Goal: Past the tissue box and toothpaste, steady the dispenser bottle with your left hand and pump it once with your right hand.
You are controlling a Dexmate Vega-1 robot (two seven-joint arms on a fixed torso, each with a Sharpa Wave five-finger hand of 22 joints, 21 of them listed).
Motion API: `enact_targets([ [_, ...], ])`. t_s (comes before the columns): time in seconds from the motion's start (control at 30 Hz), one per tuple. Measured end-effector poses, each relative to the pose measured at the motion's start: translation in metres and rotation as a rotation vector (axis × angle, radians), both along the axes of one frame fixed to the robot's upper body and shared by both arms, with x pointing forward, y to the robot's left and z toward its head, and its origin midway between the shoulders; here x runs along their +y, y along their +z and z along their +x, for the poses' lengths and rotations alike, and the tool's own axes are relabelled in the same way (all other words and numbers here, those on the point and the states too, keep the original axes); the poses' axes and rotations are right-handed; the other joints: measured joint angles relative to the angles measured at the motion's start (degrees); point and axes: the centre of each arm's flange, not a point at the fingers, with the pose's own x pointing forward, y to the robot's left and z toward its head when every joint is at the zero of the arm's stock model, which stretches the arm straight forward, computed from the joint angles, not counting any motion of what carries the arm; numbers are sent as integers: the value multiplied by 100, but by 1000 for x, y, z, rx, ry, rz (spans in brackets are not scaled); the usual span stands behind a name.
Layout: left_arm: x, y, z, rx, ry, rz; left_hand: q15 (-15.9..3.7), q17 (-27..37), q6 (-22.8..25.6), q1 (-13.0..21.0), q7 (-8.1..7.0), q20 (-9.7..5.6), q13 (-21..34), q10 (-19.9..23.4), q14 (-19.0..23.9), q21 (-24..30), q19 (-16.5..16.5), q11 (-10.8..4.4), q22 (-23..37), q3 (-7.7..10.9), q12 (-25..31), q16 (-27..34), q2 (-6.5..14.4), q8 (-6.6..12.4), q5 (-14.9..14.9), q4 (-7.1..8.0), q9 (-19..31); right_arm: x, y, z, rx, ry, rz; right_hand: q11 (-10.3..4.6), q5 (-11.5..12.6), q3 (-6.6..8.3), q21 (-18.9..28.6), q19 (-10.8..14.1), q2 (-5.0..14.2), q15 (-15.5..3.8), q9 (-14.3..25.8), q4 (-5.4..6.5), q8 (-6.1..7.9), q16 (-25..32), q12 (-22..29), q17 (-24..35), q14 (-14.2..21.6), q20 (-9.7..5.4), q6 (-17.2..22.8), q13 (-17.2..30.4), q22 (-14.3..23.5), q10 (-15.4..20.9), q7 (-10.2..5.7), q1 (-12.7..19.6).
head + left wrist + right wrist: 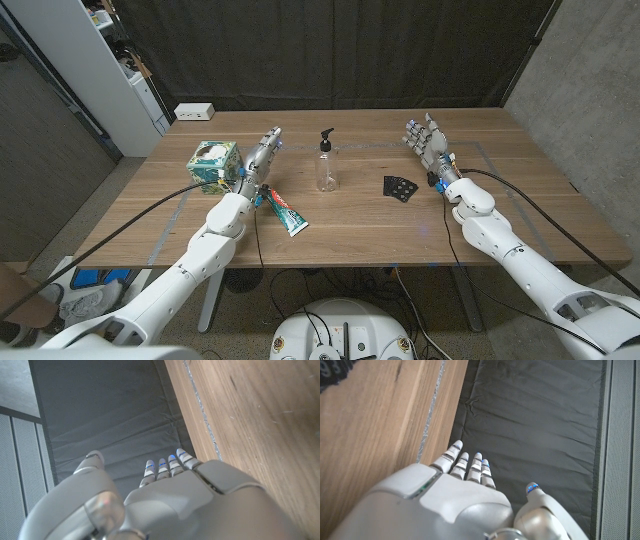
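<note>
Dark curtain (330,45) hung behind the wooden table (350,225). Both hands, left hand (262,152) and right hand (428,143), were spread, holding nothing. Between them stood the dispenser bottle (326,162), beyond tissue box (215,165) and toothpaste (287,213).

Matt wooden table (350,235), clear glossy plastic dispenser bottle (326,168), dark cloth curtain (330,50)

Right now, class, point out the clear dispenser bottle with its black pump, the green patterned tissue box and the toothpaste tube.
clear dispenser bottle (326,170), head view, clear body.
green patterned tissue box (214,165), head view, top face.
toothpaste tube (288,213), head view, mid-tube.
</note>
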Motion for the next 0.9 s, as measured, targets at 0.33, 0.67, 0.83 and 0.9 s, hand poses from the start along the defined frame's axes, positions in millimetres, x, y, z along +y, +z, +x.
enact_targets([
  [0.33,1,-2,13,4,13,-56,0,1,83,-90,20,-31,0,21,0,0,31,-21,0,1,0,0,91,0,0,46,1,3,2,5,0,39,-7,0,0,32,0,0,0,0,0,31,0,0,0,-1,0,0,0,0,0,0,0,0],
  [0.67,-3,-1,25,7,20,-99,-12,1,220,-239,28,-21,0,154,131,0,122,9,1,18,0,0,150,0,0,63,1,6,-3,10,29,62,-20,0,0,32,0,0,0,0,0,31,0,1,0,-1,0,0,1,0,-3,0,0,0],
  [0.83,-5,0,30,4,21,-110,-12,1,226,-278,21,-21,1,153,131,0,122,9,0,18,0,0,128,0,0,63,1,7,-6,12,42,72,-16,-2,0,31,0,-90,0,-9,0,32,0,1,0,-1,-56,6,-28,0,0,-3,-27,0],
  [0.9,-6,1,32,3,22,-113,-12,1,226,-301,21,-20,1,153,130,0,122,10,1,18,0,0,151,0,0,62,1,7,-6,13,47,75,-14,-10,0,7,-16,-179,0,-30,0,55,0,-17,0,-1,-114,32,-85,1,4,-72,-20,0],
])
